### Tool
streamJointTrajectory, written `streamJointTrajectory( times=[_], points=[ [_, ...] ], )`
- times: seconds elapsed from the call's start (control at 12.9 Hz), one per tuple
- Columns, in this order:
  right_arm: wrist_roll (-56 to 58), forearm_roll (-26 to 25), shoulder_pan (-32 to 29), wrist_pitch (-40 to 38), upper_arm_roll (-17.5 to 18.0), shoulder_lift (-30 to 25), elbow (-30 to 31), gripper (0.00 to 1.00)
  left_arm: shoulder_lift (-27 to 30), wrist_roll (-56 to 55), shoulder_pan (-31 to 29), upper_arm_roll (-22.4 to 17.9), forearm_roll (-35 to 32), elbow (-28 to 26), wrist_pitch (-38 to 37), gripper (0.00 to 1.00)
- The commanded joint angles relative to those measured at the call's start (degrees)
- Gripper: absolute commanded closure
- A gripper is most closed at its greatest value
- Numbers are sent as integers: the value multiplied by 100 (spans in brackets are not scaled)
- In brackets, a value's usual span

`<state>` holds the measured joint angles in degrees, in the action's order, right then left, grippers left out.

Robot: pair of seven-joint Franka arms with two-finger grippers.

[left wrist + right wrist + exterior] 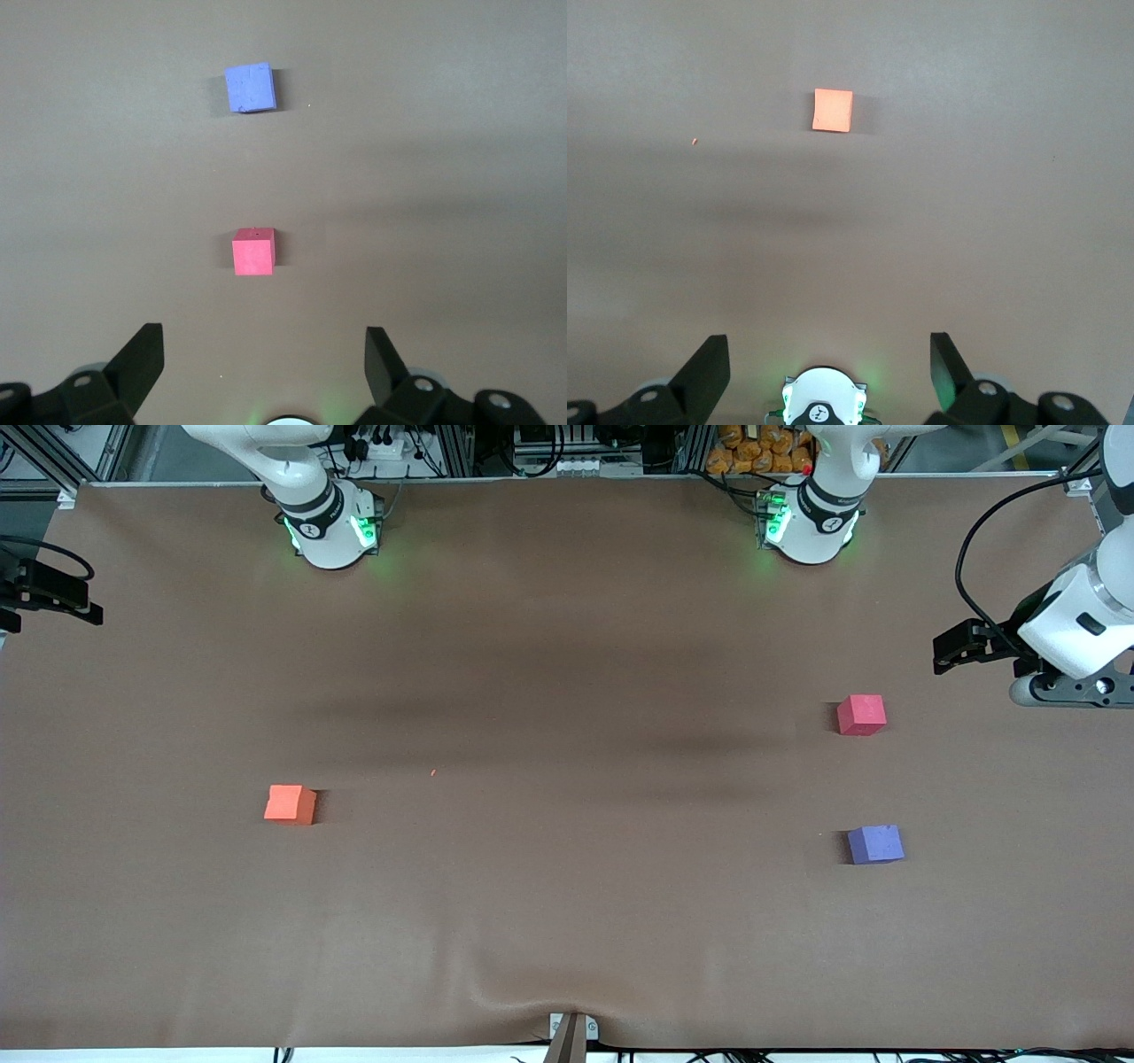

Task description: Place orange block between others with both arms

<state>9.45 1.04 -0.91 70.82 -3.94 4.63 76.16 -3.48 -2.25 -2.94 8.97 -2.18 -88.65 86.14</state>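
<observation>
The task stood at its very opening: nothing had been grasped, and the orange block [290, 804] lay untouched on the brown table [567, 921]. Taking the pinkish-red cube [861, 715] as the landmark, the orange block sat well apart from it, toward the right arm's end of the table and a little nearer the front camera. The purple-blue cube [876, 844] lay near the pinkish-red cube, nearer the front camera, with a bare gap between the two (the gap looked wide enough to take a third cube).

The right gripper [828, 372] hung high over the table on the base side of the orange block, its fingers spread wide and holding nothing. The left gripper [263, 372] hovered above the table just to the base side of the pinkish-red cube, likewise spread and empty, waiting.

Judging by the layout, the next move fell to the right arm: descend over the orange block, straddle it squarely and close. Since the gap lay at the left arm's end, a handover or a set-down midway would probably be needed before the block could go between the two cubes.
</observation>
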Motion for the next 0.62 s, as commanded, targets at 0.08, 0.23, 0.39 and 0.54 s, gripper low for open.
streamJointTrajectory(
  times=[0.08, 0.23, 0.39, 0.54],
  points=[
    [-48, -42, 21, -68, 103, 82, 22, 0, -30, 128, 4, 8, 130, 76, -107, 0],
    [-13, -42, 231, -51, 104, 388, 66, 0, -30, 128, -4, 8, 130, 76, -107, 0],
    [-31, -24, 319, -68, 104, 442, 136, 0, -38, 128, 4, 8, 130, 76, -107, 0],
    [13, -33, 355, -59, 104, 643, 320, 0, -47, 110, 13, 8, 130, 76, -107, 0]
  ],
)
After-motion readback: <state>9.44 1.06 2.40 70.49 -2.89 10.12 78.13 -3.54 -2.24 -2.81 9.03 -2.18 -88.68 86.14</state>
